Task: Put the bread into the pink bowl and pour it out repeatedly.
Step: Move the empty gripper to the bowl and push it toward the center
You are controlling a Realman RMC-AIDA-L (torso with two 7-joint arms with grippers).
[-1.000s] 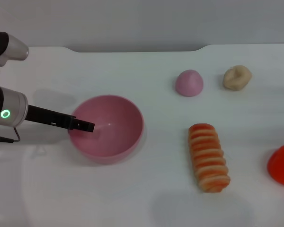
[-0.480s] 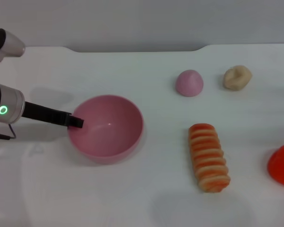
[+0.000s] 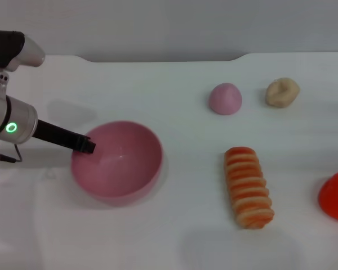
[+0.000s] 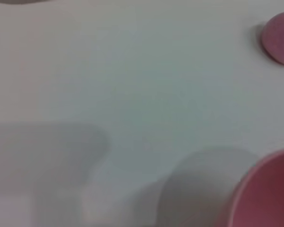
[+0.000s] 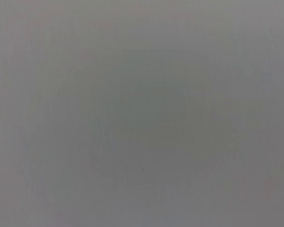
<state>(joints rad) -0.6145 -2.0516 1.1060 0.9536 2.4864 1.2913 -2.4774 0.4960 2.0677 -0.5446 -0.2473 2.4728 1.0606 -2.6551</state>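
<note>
Left gripper [image 3: 89, 146] reaches in from the robot's left with its dark fingertip at the near-side rim of the pink bowl [image 3: 117, 162], appearing to clamp that rim, the bowl tipped slightly on the white table [image 3: 158, 236]. Well to the claw's right, beyond the bowl, the bread [image 3: 248, 187] lies flat on the table, with a small pink dome [image 3: 225, 99] and beige bun [image 3: 282, 92] farther off; the right gripper is out of sight.

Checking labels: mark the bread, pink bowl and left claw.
bread [image 3: 248, 187]: head view, middle of striped top.
pink bowl [image 3: 124, 163]: head view, inner wall.
left claw [image 3: 88, 146]: head view, tip at bowl rim.
</note>
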